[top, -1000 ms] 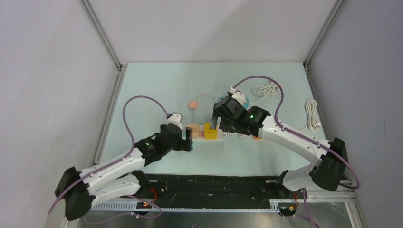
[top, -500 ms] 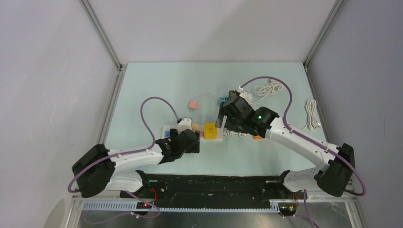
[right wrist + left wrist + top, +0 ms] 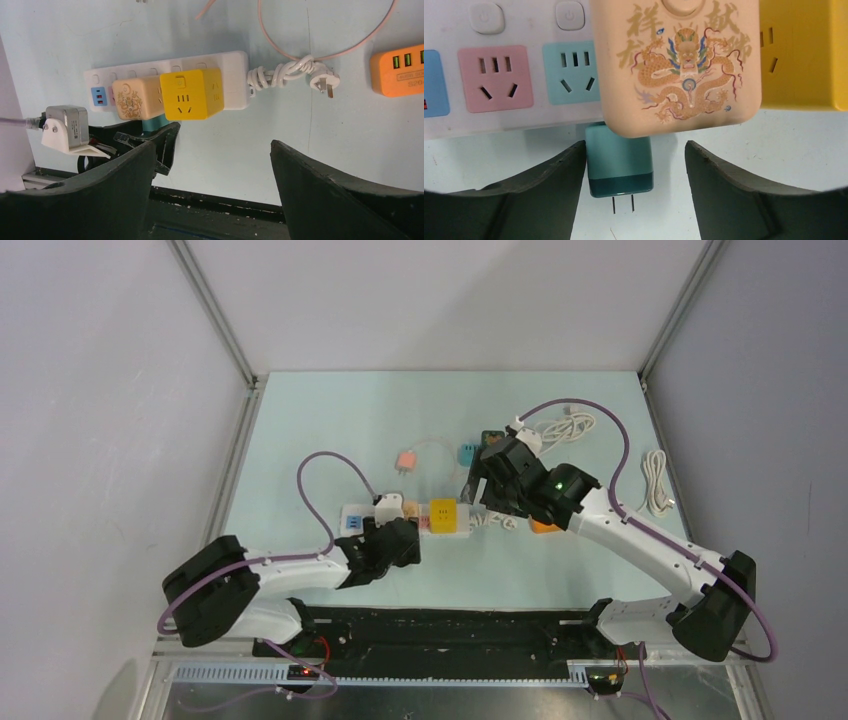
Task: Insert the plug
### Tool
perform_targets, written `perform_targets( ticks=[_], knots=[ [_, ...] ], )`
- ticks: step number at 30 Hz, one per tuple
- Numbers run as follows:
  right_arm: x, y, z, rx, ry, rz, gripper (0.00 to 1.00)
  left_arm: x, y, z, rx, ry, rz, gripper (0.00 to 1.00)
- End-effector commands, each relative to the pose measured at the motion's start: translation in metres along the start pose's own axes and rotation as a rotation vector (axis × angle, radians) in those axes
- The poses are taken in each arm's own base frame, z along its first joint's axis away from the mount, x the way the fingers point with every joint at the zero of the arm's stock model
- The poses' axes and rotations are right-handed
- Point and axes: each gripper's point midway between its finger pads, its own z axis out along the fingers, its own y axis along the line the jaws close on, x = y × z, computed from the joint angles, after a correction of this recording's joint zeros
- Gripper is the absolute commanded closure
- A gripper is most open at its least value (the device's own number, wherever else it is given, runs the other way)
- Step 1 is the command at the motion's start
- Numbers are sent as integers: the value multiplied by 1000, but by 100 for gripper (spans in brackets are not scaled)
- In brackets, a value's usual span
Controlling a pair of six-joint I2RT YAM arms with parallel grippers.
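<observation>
From above, my left gripper sits nearer the white plastic power strip than the right gripper; the left wrist view shows open jaws straddling the teal boxy plug, flat on the counter, prongs away from the strip; the right wrist view shows its jaws open, empty.

The white power strip is showing a pink socket and a teal socket; the peach cube is wearing a gold dragon print with red and blue touches; the yellow cube is staying plain; the plug is showing teal above a darker band
</observation>
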Motion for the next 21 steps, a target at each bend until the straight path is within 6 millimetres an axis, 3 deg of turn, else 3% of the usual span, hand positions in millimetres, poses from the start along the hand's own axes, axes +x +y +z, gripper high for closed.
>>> perform_targets(
  ticks=[1, 5, 7, 10, 12, 13, 15, 21],
  knots=[
    [-5, 0, -5, -9, -18, 5, 12, -2, 3, 6, -26, -46, -45, 25],
    [-5, 0, -4, -10, -18, 9, 12, 0, 5, 7, -33, -44, -34, 33],
    [-4, 2, -4, -15, -15, 10, 13, -1, 5, 7, -30, -46, -27, 43],
    [-4, 3, -5, -21, -12, 11, 13, -3, 3, 2, -6, -51, -22, 51],
    [-4, 4, -5, -25, -9, 11, 13, -4, 2, -2, 8, -62, -21, 49],
    [-4, 4, -5, -27, -8, 11, 13, -5, 3, -5, 11, -65, -21, 40],
    [-3, 4, -4, -28, -6, 12, 13, -5, 3, -8, 12, -70, -7, 32],
    [-1, 6, -3, -30, 4, 13, 13, 2, 3, -11, -10, -45, 77, 34]
  ],
)
